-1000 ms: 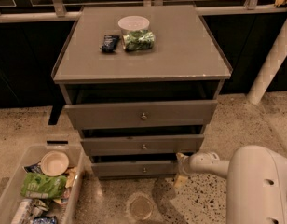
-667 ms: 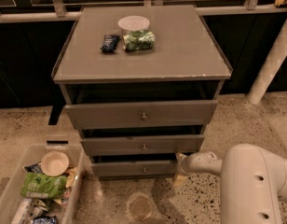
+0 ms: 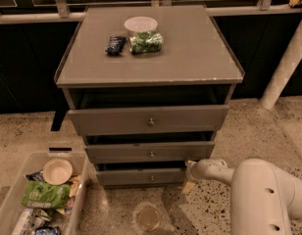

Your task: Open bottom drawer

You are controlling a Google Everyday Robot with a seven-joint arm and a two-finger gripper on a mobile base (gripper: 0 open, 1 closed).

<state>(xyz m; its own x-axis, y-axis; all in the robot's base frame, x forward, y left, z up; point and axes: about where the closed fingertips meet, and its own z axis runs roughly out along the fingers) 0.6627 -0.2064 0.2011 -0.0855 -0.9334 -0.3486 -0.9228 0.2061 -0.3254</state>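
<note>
The bottom drawer (image 3: 141, 176) is the narrowest, lowest grey front of three in the cabinet, with a small round knob (image 3: 152, 178) at its centre. It stands out slightly from the cabinet body, a dark gap above it. My white arm comes in from the lower right. The gripper (image 3: 189, 176) sits at the drawer's right end, close against its front corner, just above the floor. The mid-sized drawer (image 3: 151, 152) and the widest top drawer (image 3: 148, 120) sit above, each also a little ajar.
On the cabinet top (image 3: 190, 58) lie a white bowl (image 3: 140, 23), a green bag (image 3: 145, 41) and a dark packet (image 3: 114, 44). A clear bin (image 3: 9, 199) of snacks and a bowl stands at lower left. A round floor drain (image 3: 147, 216) lies in front. A white post (image 3: 286, 67) rises at right.
The arm's white body has shifted slightly left into the frame. The gripper stays by the bottom drawer's right end and the drawers look the same.
</note>
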